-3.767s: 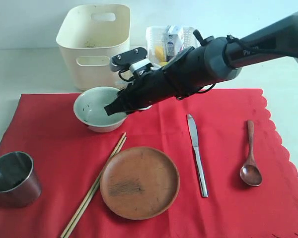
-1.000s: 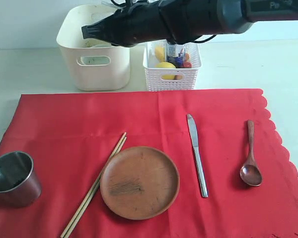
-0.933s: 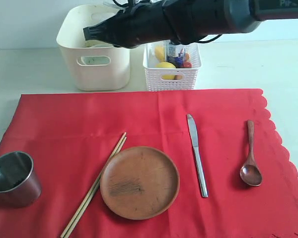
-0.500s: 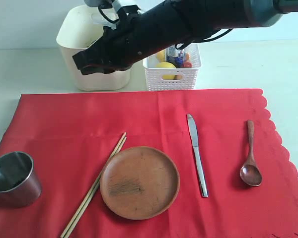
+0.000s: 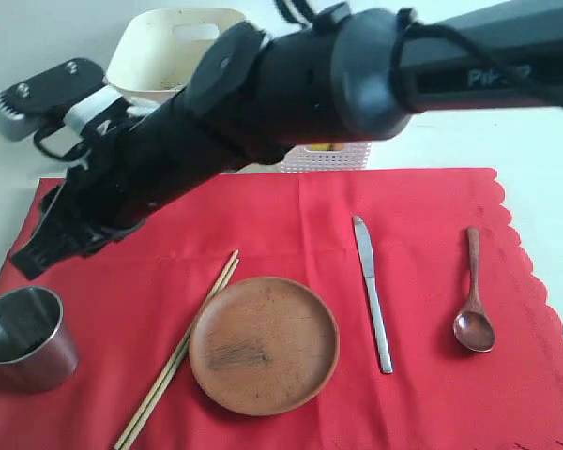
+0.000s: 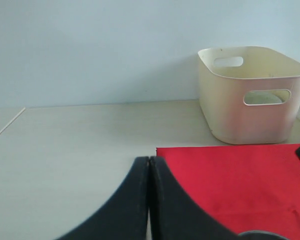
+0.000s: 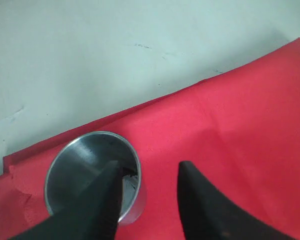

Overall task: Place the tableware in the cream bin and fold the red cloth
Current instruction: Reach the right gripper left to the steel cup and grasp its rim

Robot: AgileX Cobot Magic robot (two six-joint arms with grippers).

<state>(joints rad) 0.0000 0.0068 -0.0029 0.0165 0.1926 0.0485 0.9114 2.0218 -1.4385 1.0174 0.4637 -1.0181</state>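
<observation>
My right gripper (image 7: 147,167) is open and hangs just above the steel cup (image 7: 92,175). One finger is over the cup's mouth, the other outside its rim over the red cloth (image 7: 230,125). From outside, the right arm reaches across to the left, its gripper (image 5: 36,258) above the cup (image 5: 23,337). On the cloth (image 5: 432,206) lie the wooden plate (image 5: 263,345), chopsticks (image 5: 178,352), knife (image 5: 372,292) and spoon (image 5: 474,298). The cream bin (image 5: 174,37) stands behind, partly hidden by the arm. My left gripper (image 6: 149,161) is shut and empty, well above the table facing the bin (image 6: 250,95).
The white lattice basket (image 5: 342,157) is almost wholly hidden behind the right arm. A pale shape shows through the bin's handle cutout (image 6: 264,97). Bare pale table (image 6: 70,150) lies left of the cloth's corner.
The right arm swung from over the cream bin down and left to the steel cup, and its jaws opened. The bowl it held earlier is gone from the cloth.
</observation>
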